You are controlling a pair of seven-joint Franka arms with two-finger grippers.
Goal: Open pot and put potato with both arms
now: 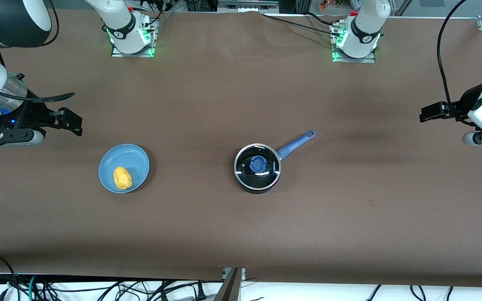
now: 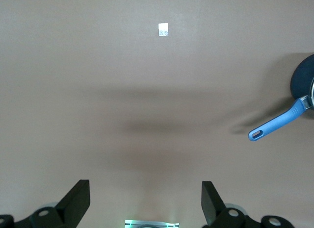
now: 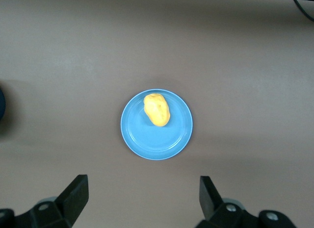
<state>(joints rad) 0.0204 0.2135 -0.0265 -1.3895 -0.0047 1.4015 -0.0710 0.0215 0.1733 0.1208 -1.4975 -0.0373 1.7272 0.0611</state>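
1. Currently your pot sits lidded mid-table; potato lies on the blue plate, toward the right arm's end.
2. Left gripper and right gripper both hover spread, holding nothing, over bare table.

No legible text appears anywhere; faint markings on the pot lid are too small to read.

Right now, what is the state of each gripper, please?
Left gripper: open, holding nothing, over bare table near the pot handle.
Right gripper: open, holding nothing, near the potato on its plate.
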